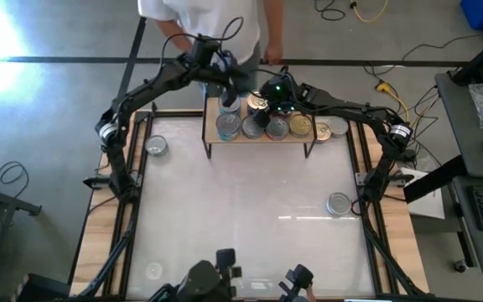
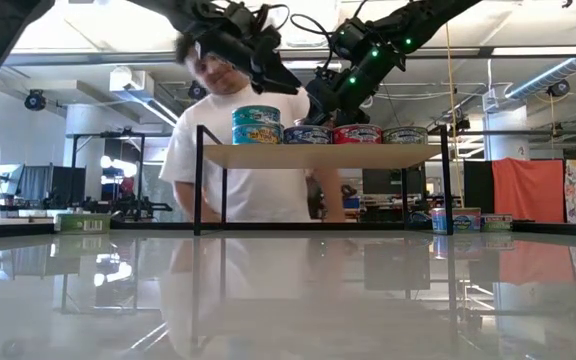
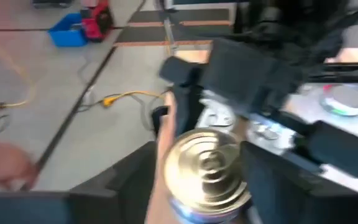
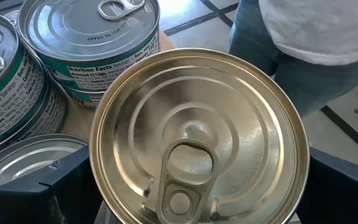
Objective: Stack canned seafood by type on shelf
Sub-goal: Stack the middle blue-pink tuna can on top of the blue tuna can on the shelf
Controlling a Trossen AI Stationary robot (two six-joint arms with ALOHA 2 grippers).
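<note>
right tool (image 4: 191, 214) flanks round, ridged gold-topped tin (image 4: 199, 140).

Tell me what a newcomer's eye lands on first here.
The small wooden shelf at the table's far edge, crowded with tins, both dark arms converging above it. The right gripper frames a gold-topped tin. Behind the shelf stands a person in a white shirt.
</note>
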